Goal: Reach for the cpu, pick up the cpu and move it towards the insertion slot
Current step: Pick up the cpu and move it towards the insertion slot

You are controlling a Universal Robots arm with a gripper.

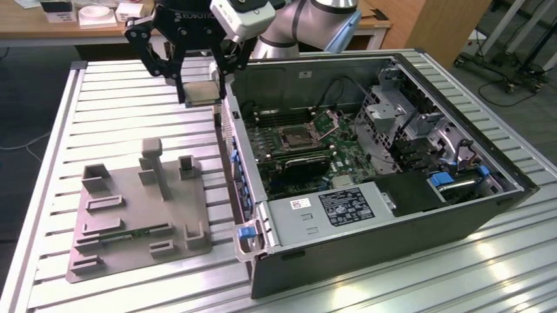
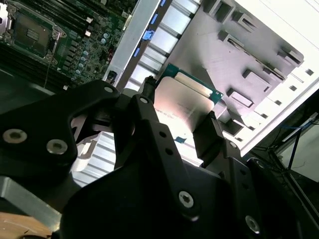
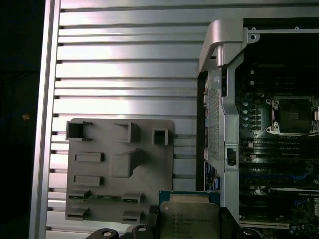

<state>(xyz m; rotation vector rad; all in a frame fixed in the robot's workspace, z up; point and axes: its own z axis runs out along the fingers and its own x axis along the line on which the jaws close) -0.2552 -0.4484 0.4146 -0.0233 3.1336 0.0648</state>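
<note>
Black tool (image 2: 182, 107): linkage and fingers fill the foreground of the second wrist view, and the fingers are closed on opposite edges of the cpu (image 2: 185, 107).

Item 1, cpu: pale silvery face with a green rim, held clear of the surface (image 1: 130, 111). In the exterior view the tool (image 1: 202, 91) hangs with the cpu (image 1: 202, 93) over the slatted aluminium, just outside the computer case wall (image 1: 228, 134).

Item 2, insertion slot (image 1: 299, 137): square socket with a metal frame on the motherboard inside the case, its hinged plate raised. It lies at about 4 o'clock from the tool in the exterior view, well apart from it. It also appears in both wrist views (image 3: 294, 114) (image 2: 32, 35).

Item 3, grey plastic tray (image 1: 139, 215): on the surface at about 7 o'clock from the tool. A green memory stick (image 3: 102, 197) lies along one edge.

Hazards, as judged:
- The case wall stands between the cpu and the slot, so a low crossing could catch the chip on the rim.
- The grip is on thin edges alone, so a knock or a jolt could tilt the cpu or drop it.
- A skewed arrival could damage the socket contacts.
</note>
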